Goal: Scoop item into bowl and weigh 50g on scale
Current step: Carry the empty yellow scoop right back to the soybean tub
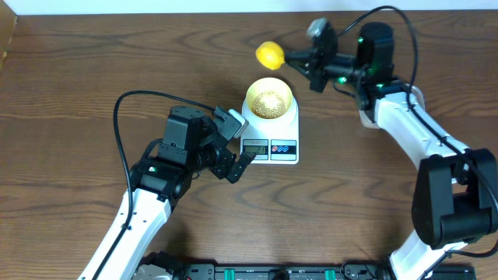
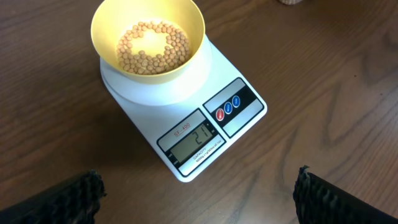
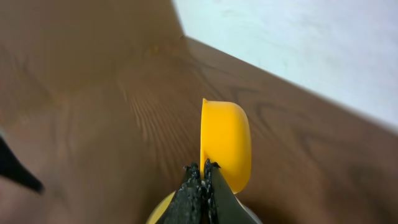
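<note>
Right gripper (image 1: 294,56): clenched on the handle of a small yellow scoop (image 1: 270,54), pads pinched tight. This grip probably kept the cup from swinging as it travelled.
Scoop position: held in the air beyond the far side of the bowl (image 1: 269,99), apart from it. In the wrist view it appeared edge-on, and what it carried could not be told.
Left gripper (image 1: 238,145): released, jaws spread wide and holding nothing. It hung just off the scale's near-left corner, likely parked there so its camera faced the display.
Scale (image 1: 272,144): white, mid-table, display and buttons on the near side.
Bowl: pale yellow, seated squarely on the platform so every addition would register.
Beans (image 2: 152,46): a shallow tan layer across the bowl's bottom, none seen spilled.
Display (image 2: 194,144): appeared to read 21, which is short of the target, so more scooping seemed due.
Table (image 1: 93,62): dark brown wood grain, matte, with a tub to the right of the scale, partly under the right arm.
Room: a pale wall or floor showed past the table's far edge — little else visible.
</note>
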You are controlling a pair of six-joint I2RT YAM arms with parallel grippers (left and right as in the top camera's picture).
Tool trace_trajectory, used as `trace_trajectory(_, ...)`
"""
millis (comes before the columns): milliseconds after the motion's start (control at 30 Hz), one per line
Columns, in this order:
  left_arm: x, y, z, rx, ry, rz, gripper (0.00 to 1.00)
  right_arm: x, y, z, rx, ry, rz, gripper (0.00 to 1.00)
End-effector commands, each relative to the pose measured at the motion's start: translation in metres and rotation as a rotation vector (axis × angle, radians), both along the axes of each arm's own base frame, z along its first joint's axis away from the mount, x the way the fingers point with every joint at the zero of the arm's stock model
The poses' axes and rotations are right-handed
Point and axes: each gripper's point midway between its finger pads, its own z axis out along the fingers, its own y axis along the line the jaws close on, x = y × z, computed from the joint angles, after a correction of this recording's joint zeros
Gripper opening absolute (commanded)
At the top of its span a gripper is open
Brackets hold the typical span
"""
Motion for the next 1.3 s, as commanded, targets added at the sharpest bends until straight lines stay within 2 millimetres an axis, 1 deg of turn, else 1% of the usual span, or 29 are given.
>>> trace_trajectory(0,-0.004,0.001,-0.008,0.010,0.014,-0.018,1.00,0.015,-0.036,-0.003,0.178,0.370,-0.153,0.01)
trace_trajectory(67,-0.004,0.001,-0.008,0.010,0.014,-0.018,1.00,0.021,-0.055,-0.003,0.220,0.444,-0.206,0.01)
trace_trajectory(133,-0.004,0.001,-0.008,0.010,0.014,-0.018,1.00,0.023,-0.071,0.001,0.252,0.478,-0.228,0.01)
trace_trajectory(200,-0.004,0.001,-0.008,0.010,0.014,-0.018,1.00,0.022,-0.084,0.006,0.265,0.495,-0.252,0.01)
trace_trajectory(300,-0.004,0.001,-0.008,0.010,0.014,-0.018,1.00,0.019,-0.105,0.010,0.254,0.533,-0.347,0.01)
trace_trajectory(433,-0.004,0.001,-0.008,0.010,0.014,-0.018,1.00,0.008,-0.139,0.010,0.164,0.548,-0.521,0.01)
trace_trajectory(500,-0.004,0.001,-0.008,0.010,0.014,-0.018,1.00,-0.002,-0.158,0.009,0.093,0.543,-0.609,0.01)
trace_trajectory(633,-0.004,0.001,-0.008,0.010,0.014,-0.018,1.00,-0.022,-0.177,0.015,0.014,0.524,-0.667,0.01)
trace_trajectory(700,-0.004,0.001,-0.008,0.010,0.014,-0.018,0.99,-0.028,-0.185,0.016,-0.010,0.525,-0.692,0.01)
trace_trajectory(833,-0.004,0.001,-0.008,0.010,0.014,-0.018,1.00,-0.038,-0.209,0.005,-0.103,0.537,-0.795,0.01)
trace_trajectory(1000,-0.004,0.001,-0.008,0.010,0.014,-0.018,1.00,-0.047,-0.235,-0.022,-0.272,0.567,-0.905,0.01)
trace_trajectory(1100,-0.004,0.001,-0.008,0.010,0.014,-0.018,1.00,-0.049,-0.249,-0.034,-0.361,0.572,-0.956,0.02)
trace_trajectory(1267,-0.004,0.001,-0.008,0.010,0.014,-0.018,1.00,-0.048,-0.266,-0.047,-0.463,0.562,-1.008,0.01)
